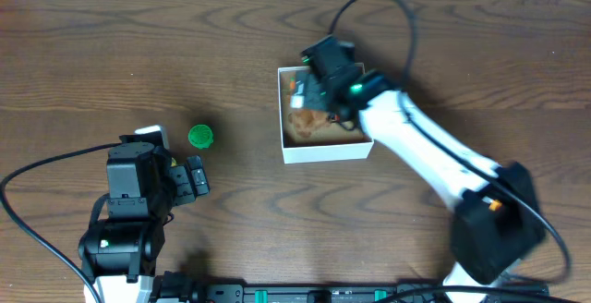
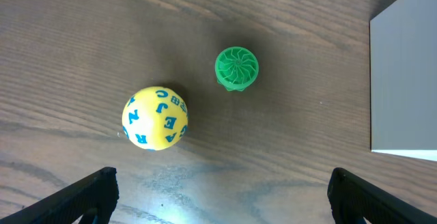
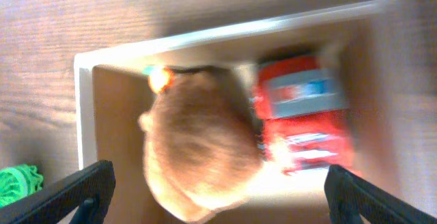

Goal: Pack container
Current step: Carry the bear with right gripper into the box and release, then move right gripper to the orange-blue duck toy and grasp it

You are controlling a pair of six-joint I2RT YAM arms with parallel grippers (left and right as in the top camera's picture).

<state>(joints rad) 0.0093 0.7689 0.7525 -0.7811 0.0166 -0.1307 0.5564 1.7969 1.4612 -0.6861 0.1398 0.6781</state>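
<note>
Right end effector [image 3: 220, 193] hangs spread wide and empty over the container [image 1: 328, 151].
That container sits right of centre on the desk [image 1: 92, 63], with a brown furry toy [image 3: 198, 149] and a blurred red item [image 3: 307, 121] inside. Well to its left, the left end effector [image 2: 222, 197], also released, hovers near a green ribbed toy [image 2: 237, 67] and a yellow lettered ball [image 2: 155, 118].

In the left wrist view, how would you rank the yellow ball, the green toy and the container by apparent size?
1. container, though only partly in frame
2. yellow ball
3. green toy
</note>
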